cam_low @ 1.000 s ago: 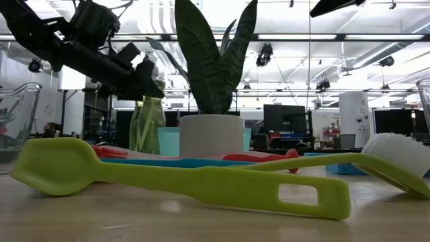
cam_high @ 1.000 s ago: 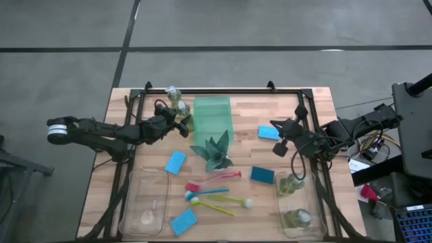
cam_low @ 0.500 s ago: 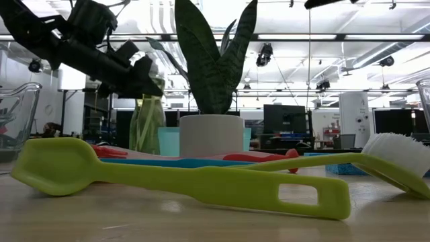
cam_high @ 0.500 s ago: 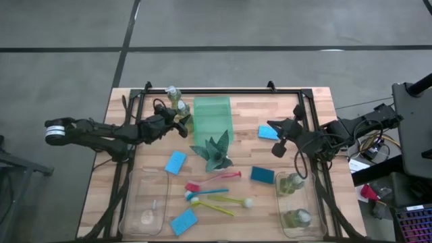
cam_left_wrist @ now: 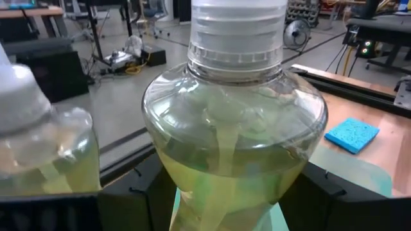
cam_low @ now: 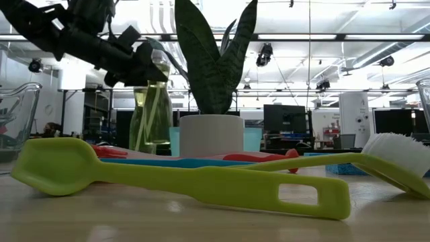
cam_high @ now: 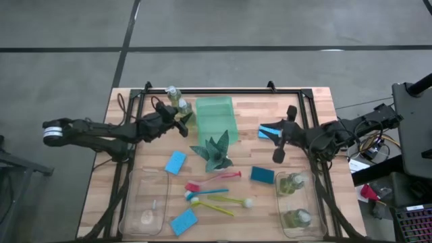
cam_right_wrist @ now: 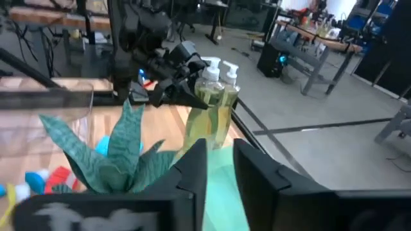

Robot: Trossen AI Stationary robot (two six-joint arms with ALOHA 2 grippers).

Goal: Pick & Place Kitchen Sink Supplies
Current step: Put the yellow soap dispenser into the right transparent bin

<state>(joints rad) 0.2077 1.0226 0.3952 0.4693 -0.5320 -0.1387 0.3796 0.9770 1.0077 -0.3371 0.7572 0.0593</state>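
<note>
Upper left of the high view, a soap bottle point(cam_high: 182, 108) sits clamped in the left gripper point(cam_high: 181, 121), beside a second bottle point(cam_high: 172, 92). Judged a pick just made; next comes a lift. Mid-right, the right gripper point(cam_high: 278, 135) hovers over a blue sponge point(cam_high: 268, 131), fingers slightly parted, holding nothing.

So from my seat, the non-task stuff: wooden table point(cam_high: 317, 101) with a black frame point(cam_high: 223, 89) running round its edges. A translucent green tray point(cam_high: 216, 118) sits upper middle of the overhead shot, and the spiky teal-green plant point(cam_high: 214, 150) is just below it. Two clear plastic bins at the bottom, one lower left point(cam_high: 144, 209) and one lower right point(cam_high: 300, 209). Low cam shows the plant's white pot point(cam_low: 211, 135) dead center, dark leaves point(cam_low: 215, 54) sticking up.
</note>
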